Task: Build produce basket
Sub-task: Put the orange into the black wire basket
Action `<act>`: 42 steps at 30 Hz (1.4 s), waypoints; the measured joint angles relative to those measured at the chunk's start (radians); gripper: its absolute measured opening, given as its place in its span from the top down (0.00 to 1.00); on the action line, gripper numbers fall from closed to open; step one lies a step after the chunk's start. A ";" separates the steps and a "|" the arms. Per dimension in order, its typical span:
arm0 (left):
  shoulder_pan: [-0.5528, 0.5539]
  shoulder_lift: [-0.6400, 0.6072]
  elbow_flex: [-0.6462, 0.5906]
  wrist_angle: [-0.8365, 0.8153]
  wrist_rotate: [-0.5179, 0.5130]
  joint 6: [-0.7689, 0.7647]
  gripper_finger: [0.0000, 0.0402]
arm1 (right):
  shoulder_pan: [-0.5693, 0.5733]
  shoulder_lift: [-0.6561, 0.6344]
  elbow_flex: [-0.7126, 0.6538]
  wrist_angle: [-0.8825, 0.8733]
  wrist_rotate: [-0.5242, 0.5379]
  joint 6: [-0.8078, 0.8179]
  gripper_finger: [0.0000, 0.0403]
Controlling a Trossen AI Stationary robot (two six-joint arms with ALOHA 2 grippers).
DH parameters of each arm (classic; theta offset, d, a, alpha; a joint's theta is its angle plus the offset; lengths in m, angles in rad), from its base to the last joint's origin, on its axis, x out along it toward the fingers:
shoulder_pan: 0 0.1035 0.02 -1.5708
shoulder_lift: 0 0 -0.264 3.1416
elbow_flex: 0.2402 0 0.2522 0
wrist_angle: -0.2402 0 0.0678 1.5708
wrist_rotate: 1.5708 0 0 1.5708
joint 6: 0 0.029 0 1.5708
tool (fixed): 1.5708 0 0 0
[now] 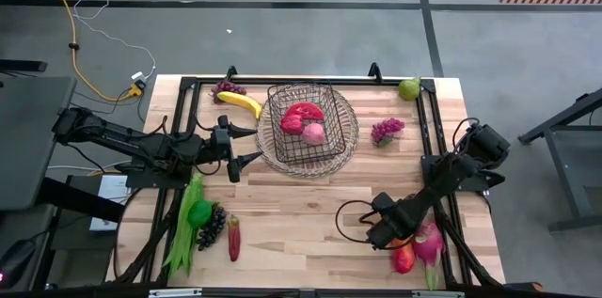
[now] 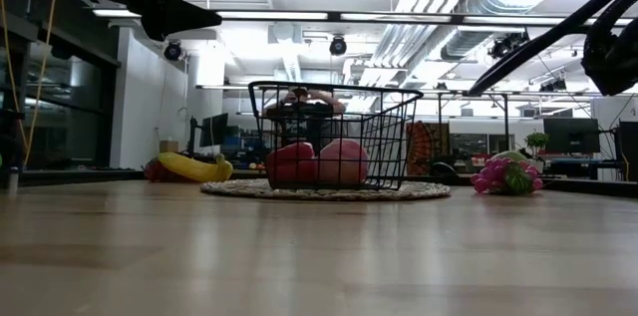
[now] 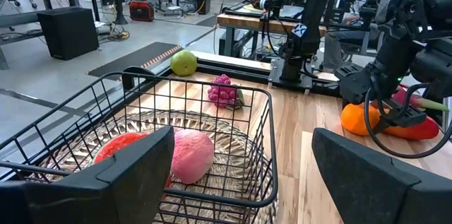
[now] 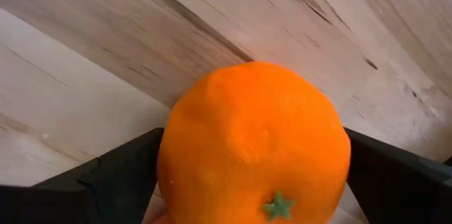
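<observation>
Right gripper (image 1: 393,234) is low at the near right of the table (image 1: 301,213), its two fingers (image 4: 120,174) set on either side of the orange (image 4: 254,143). We judge them closed on it or about to be; whether the pads actually touch it we cannot tell. The fruit still seems to rest on the wood, so the lift is not yet begun.

Left gripper (image 1: 246,144) hangs just beside the basket's left wall, fingers (image 3: 134,174) apart and holding nothing. We read this as waiting clear of the drop zone.

The basket (image 1: 303,124) stands on a round woven tray (image 1: 350,143) at table centre-back. It holds a watermelon slice (image 1: 303,112) and a pink fruit (image 1: 313,133), touching.

Still outside:
- banana (image 1: 240,102), dark grapes (image 1: 226,88)
- pear (image 1: 408,88)
- pink grapes (image 1: 386,131)
- beans (image 1: 183,227), green pepper (image 1: 199,211)
- dragon fruit (image 1: 429,243)

We judge the task early.
</observation>
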 joint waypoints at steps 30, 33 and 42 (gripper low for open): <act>0.000 0.000 0.000 0.000 0.000 0.000 0.19 | -0.398 -0.014 0.095 0.537 -0.091 -1.057 0.19; 0.000 0.000 0.000 0.000 0.000 0.000 0.19 | -0.432 -0.025 0.157 0.629 -0.042 -1.234 0.19; 0.000 0.000 0.001 -0.001 0.000 0.000 0.19 | -0.478 -0.139 0.198 0.710 0.165 -1.570 0.19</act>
